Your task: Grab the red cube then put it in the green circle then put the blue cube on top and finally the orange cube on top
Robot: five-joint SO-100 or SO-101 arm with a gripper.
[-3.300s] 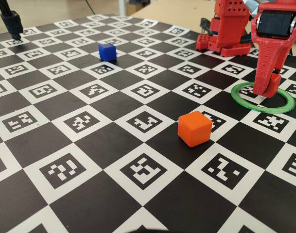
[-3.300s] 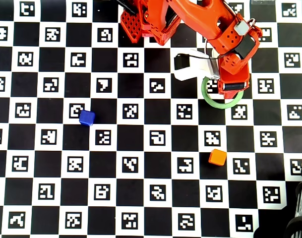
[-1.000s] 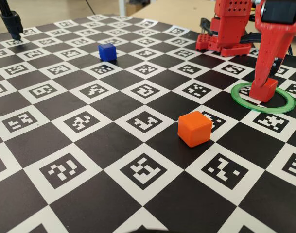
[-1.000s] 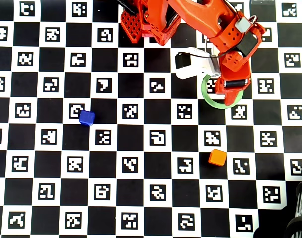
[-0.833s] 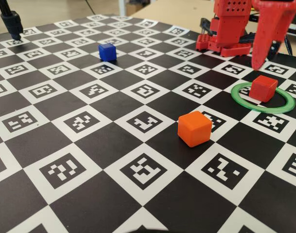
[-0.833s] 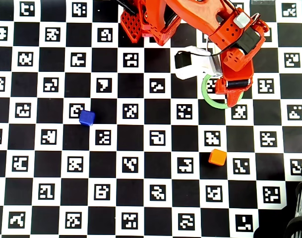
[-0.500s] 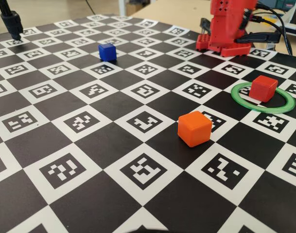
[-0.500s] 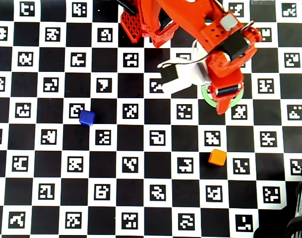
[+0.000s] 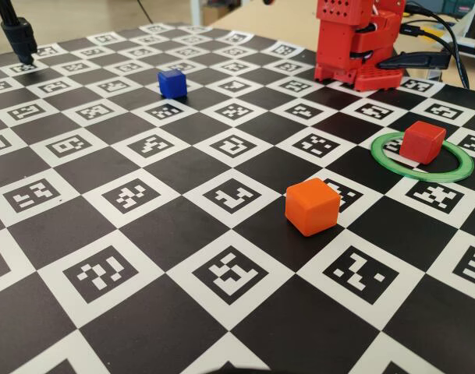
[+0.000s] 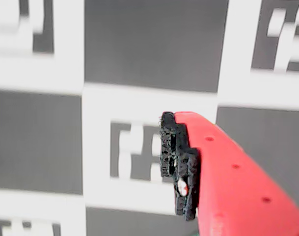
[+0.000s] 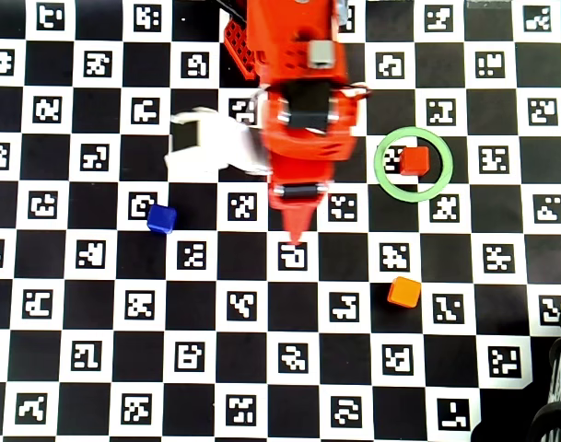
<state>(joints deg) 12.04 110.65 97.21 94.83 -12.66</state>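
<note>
The red cube [image 9: 423,141] [image 11: 414,161] sits inside the green circle [image 9: 455,173] [image 11: 387,182], toward its far side in the fixed view. The blue cube [image 9: 172,83] [image 11: 161,218] stands alone on the board, left of the arm in the overhead view. The orange cube [image 9: 312,206] [image 11: 403,292] stands alone in front of the ring. My gripper [image 11: 239,198] [image 10: 102,160] hangs above the board's middle, between the blue cube and the ring, closed and empty. Its red finger with the black pad [image 10: 178,157] shows in the wrist view with nothing against it. The white wrist camera mount sticks out to the left in the overhead view.
The red arm base [image 9: 354,47] stands at the far edge of the checkered marker board [image 9: 143,234]. A black stand [image 9: 19,35] is at the far left corner. Cables [image 9: 448,47] run behind the base.
</note>
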